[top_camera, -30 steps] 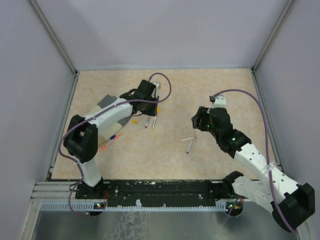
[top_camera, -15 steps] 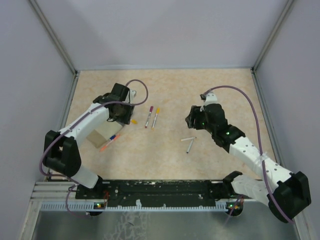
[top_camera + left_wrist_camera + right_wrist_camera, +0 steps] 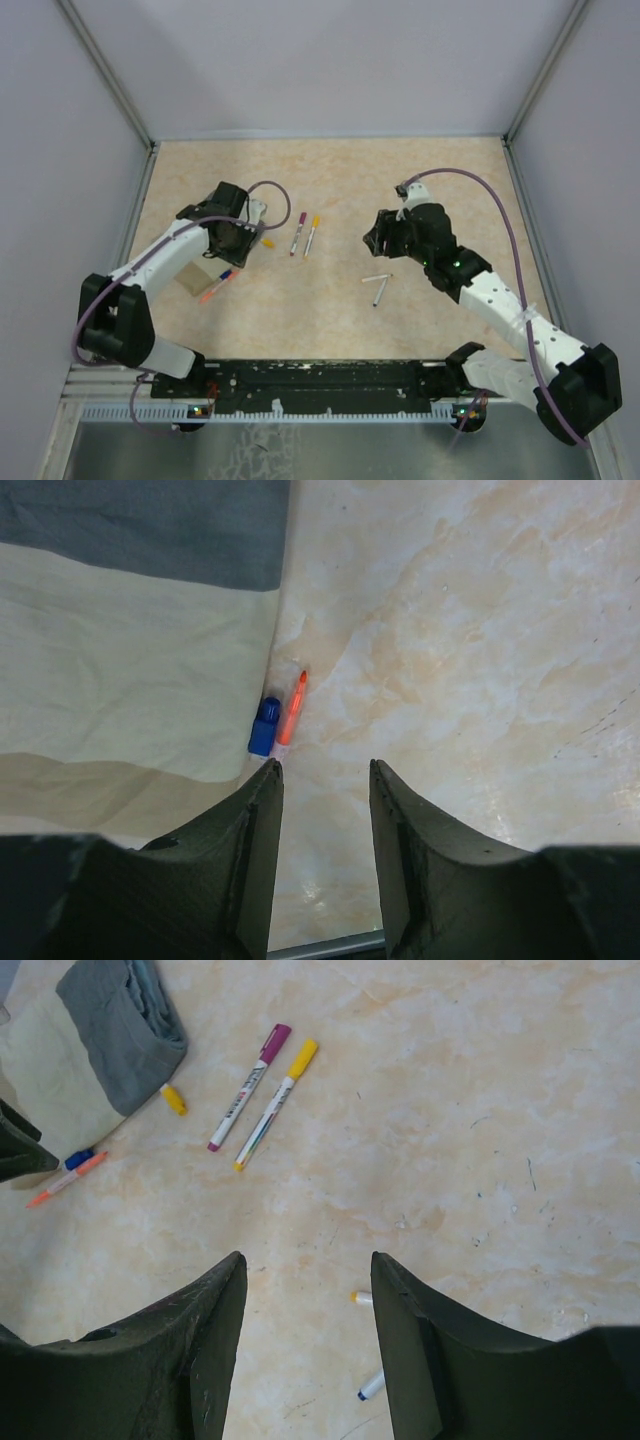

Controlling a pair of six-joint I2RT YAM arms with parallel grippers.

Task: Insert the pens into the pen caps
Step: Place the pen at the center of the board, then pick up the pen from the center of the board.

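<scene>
Two capped pens, one with a magenta cap (image 3: 298, 232) (image 3: 248, 1085) and one with a yellow cap (image 3: 312, 236) (image 3: 270, 1105), lie side by side mid-table. Two uncapped pens (image 3: 377, 285) lie near my right gripper (image 3: 375, 235) (image 3: 308, 1260), one yellow-tipped (image 3: 361, 1298), one blue-tipped (image 3: 370, 1388). That gripper is open and empty above them. A loose yellow cap (image 3: 267, 242) (image 3: 174, 1098) lies by the cloth. An orange pen (image 3: 291, 708) (image 3: 212, 291) and a blue cap (image 3: 264, 727) rest against the cloth. My left gripper (image 3: 235, 240) (image 3: 322, 770) hovers open just short of them.
A beige and grey folded cloth sits at the left under my left arm. Grey walls enclose the table on three sides. The arm bases and a black rail (image 3: 320, 375) line the near edge.
My left gripper has pulled back to the left, away from the two capped pens, and its jaws have opened wider. The right gripper has drifted slightly left.
</scene>
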